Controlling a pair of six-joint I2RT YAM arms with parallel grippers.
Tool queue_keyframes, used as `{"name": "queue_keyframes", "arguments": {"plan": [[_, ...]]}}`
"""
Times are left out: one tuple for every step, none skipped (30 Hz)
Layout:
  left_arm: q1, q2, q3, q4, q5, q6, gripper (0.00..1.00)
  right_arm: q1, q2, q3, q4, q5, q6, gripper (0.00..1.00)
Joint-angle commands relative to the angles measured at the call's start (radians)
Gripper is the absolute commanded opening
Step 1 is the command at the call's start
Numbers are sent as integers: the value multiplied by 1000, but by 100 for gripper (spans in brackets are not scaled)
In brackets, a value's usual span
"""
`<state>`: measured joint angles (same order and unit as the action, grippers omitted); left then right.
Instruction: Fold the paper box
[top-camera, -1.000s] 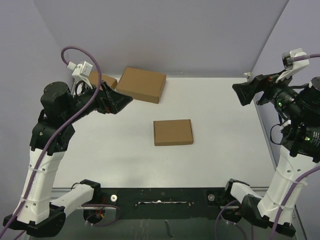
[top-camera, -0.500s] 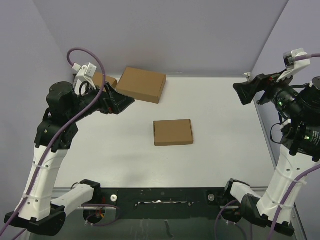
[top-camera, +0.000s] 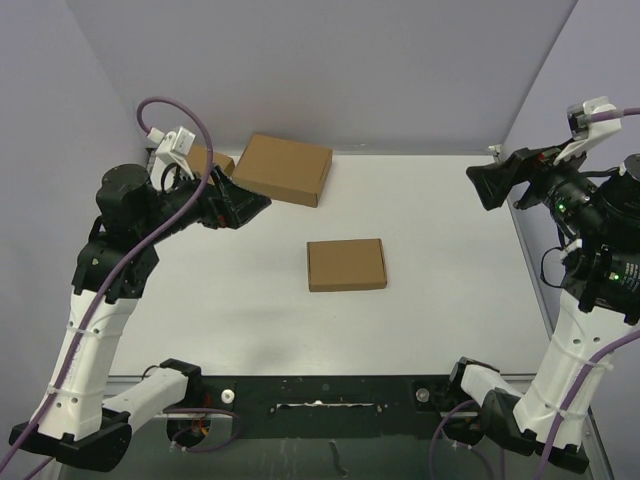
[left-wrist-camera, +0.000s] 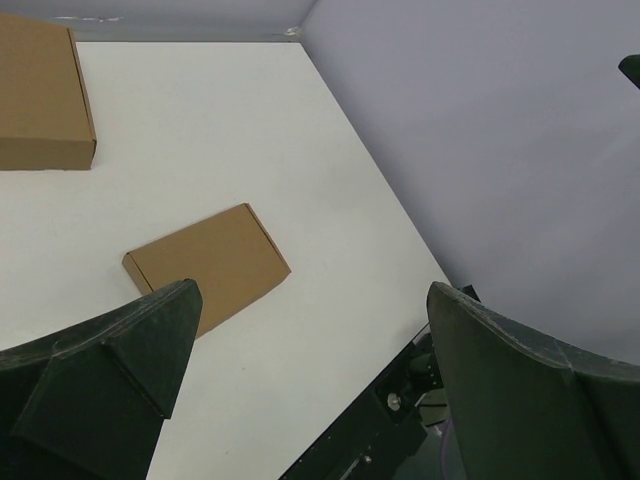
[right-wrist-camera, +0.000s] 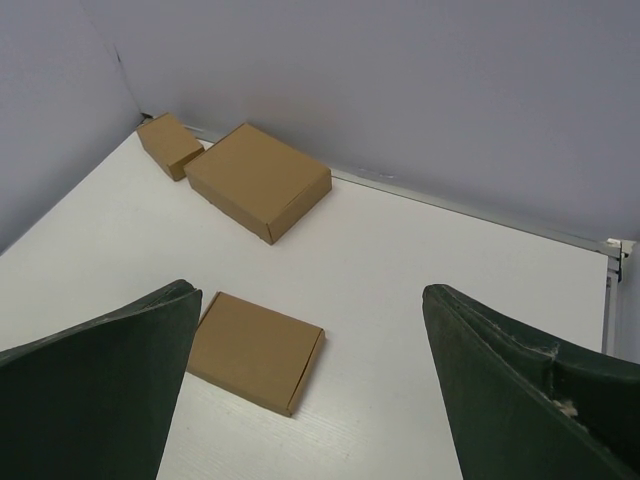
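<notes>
Paper box (top-camera: 345, 265) lies flat at frame ctr on desk (top-camera: 450, 300); left gripper (top-camera: 243, 205), upper left, & right gripper (top-camera: 487, 187), upper right, both gape empty. Likely light, bendy cardboard; take by an edge.

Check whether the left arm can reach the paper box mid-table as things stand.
Probably yes. The left hand hangs open and raised, and nothing lies between it and the paper box; the larger box sits further back.

We see a large brown cardboard box (top-camera: 285, 169) at the far edge of the white table (top-camera: 450, 260), a small cardboard box (right-wrist-camera: 170, 145) just beside it (both closed).
</notes>
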<state>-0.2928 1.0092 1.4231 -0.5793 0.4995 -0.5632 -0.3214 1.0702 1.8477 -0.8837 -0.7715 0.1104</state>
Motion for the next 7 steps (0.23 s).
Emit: {"name": "queue_keyframes", "arguments": {"plan": [[4,-12,-3,65,20,-1,98,-7,-17,-7,46,1,11,98],[4,-13,-5,65,20,-1,98,-8,-18,-8,45,3,10,98],[3,-14,-7,65,20,-1,98,-8,-18,-8,44,2,8,98],[4,-13,-7,67,20,-2,98,-7,-18,-10,42,0,9,98],[3,-14,-8,67,20,-2,98,-7,-18,-13,41,-1,8,98],[3,-14,-9,68,20,-1,98,-7,-19,-16,44,-3,6,98],[3,-15,-11,70,20,-2,98,-7,-21,-20,48,-7,3,98]]}}
